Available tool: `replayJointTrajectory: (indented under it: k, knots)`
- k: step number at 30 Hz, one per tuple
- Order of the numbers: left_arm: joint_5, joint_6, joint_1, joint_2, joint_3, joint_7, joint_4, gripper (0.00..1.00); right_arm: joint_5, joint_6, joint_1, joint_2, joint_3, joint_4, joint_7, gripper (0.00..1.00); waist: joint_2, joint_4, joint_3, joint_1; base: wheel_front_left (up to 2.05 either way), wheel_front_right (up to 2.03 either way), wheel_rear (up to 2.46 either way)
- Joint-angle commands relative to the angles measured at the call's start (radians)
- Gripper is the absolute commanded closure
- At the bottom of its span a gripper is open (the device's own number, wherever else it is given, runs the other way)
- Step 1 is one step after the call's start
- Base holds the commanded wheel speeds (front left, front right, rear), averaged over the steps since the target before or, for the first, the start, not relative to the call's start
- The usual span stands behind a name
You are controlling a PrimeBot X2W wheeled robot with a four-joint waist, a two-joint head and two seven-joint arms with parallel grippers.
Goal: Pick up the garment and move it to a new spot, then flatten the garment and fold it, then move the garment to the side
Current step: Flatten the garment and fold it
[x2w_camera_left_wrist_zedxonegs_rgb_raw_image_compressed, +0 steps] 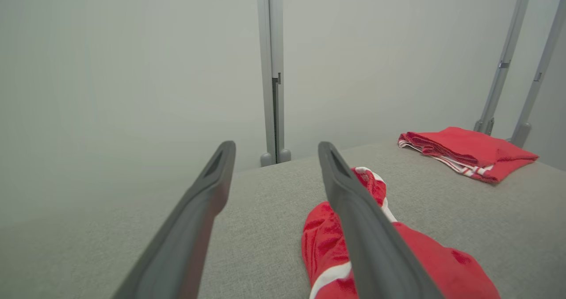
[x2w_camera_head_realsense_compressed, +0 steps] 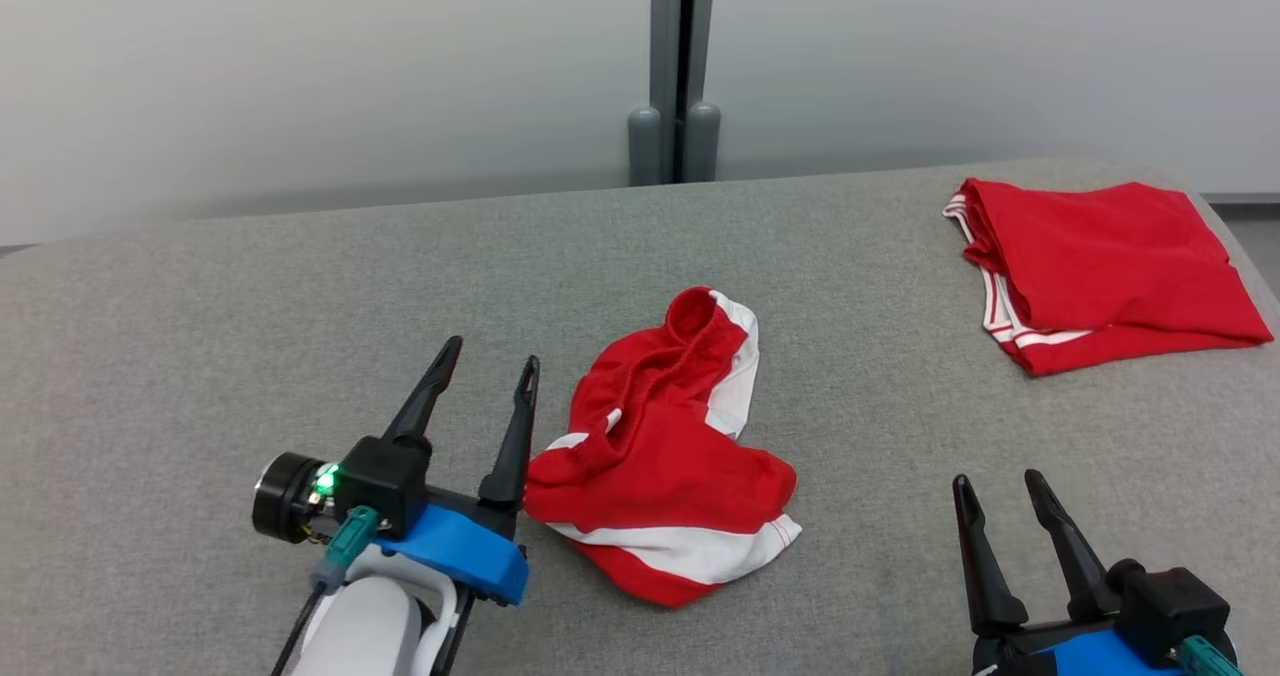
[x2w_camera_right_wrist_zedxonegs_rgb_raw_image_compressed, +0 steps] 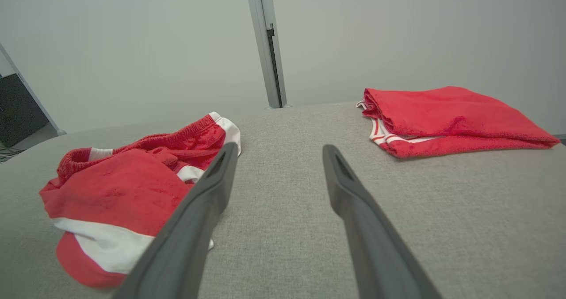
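The garment (x2w_camera_head_realsense_compressed: 660,446) is a crumpled pair of red shorts with white stripes, lying mid-table; I also see the garment (x2w_camera_left_wrist_zedxonegs_rgb_raw_image_compressed: 327,241) in the left wrist view and the garment (x2w_camera_right_wrist_zedxonegs_rgb_raw_image_compressed: 132,188) in the right wrist view. My left gripper (x2w_camera_head_realsense_compressed: 492,351) is open just to its left, its right finger close beside the cloth's edge, nothing between the fingers. In its own view the left gripper (x2w_camera_left_wrist_zedxonegs_rgb_raw_image_compressed: 274,151) points past the shorts. My right gripper (x2w_camera_head_realsense_compressed: 997,481) stands open at the lower right, well apart from the garment, and the right gripper (x2w_camera_right_wrist_zedxonegs_rgb_raw_image_compressed: 278,151) looks over bare table.
A second red garment (x2w_camera_head_realsense_compressed: 1095,271), folded, with white trim, lies at the far right of the grey fabric table (x2w_camera_head_realsense_compressed: 250,356), near its right edge. Behind the table stand a pale wall and a grey post (x2w_camera_head_realsense_compressed: 680,66).
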Motion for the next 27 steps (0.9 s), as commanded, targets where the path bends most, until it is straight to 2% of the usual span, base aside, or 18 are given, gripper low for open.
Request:
replayJointTrajectory:
  k: [1, 10, 19, 20, 21, 22, 27]
  knots:
    - [-0.016, -0.001, -0.044, 0.015, -0.039, -0.002, 0.027, 0.00, 0.002, 0.000, -0.019, -0.002, -0.002, -0.003, -0.005, 0.00, -0.0001, -0.012, 0.010, -0.0001, 0.00, 0.00, 0.00]
    - [-0.105, -0.001, -0.132, 0.049, -0.231, 0.029, 0.199, 0.00, 0.017, 0.000, -0.038, -0.002, -0.008, -0.011, -0.005, 0.00, -0.0001, -0.060, 0.059, -0.0001, 0.00, 0.00, 0.00]
    - [-0.162, -0.001, -0.148, 0.060, -0.289, 0.052, 0.304, 0.00, 0.020, 0.000, -0.046, -0.002, -0.014, -0.015, -0.005, 0.00, -0.0001, -0.069, 0.079, -0.0001, 0.00, 0.00, 0.00]
    - [-0.171, -0.001, -0.149, 0.061, -0.297, 0.057, 0.314, 0.44, 0.020, 0.000, -0.048, -0.002, -0.014, -0.015, -0.005, 0.00, -0.0001, -0.069, 0.080, -0.0001, 0.00, 0.00, 0.00]
    - [-0.182, -0.001, -0.151, 0.062, -0.307, 0.061, 0.322, 0.80, 0.020, 0.000, -0.049, -0.002, -0.013, -0.015, -0.005, 0.00, -0.0001, -0.070, 0.081, -0.0001, 0.00, 0.00, 0.00]
    - [-0.192, -0.001, -0.152, 0.063, -0.319, 0.065, 0.329, 1.00, 0.020, 0.000, -0.051, -0.002, -0.012, -0.014, -0.005, 0.00, -0.0001, -0.071, 0.082, -0.0001, 0.00, 0.00, 0.00]
    - [-0.231, -0.002, -0.164, 0.073, -0.360, 0.098, 0.376, 1.00, 0.020, 0.000, -0.057, -0.002, -0.009, -0.010, -0.005, 0.00, -0.0001, -0.076, 0.083, -0.0001, 0.00, 0.00, 0.00]
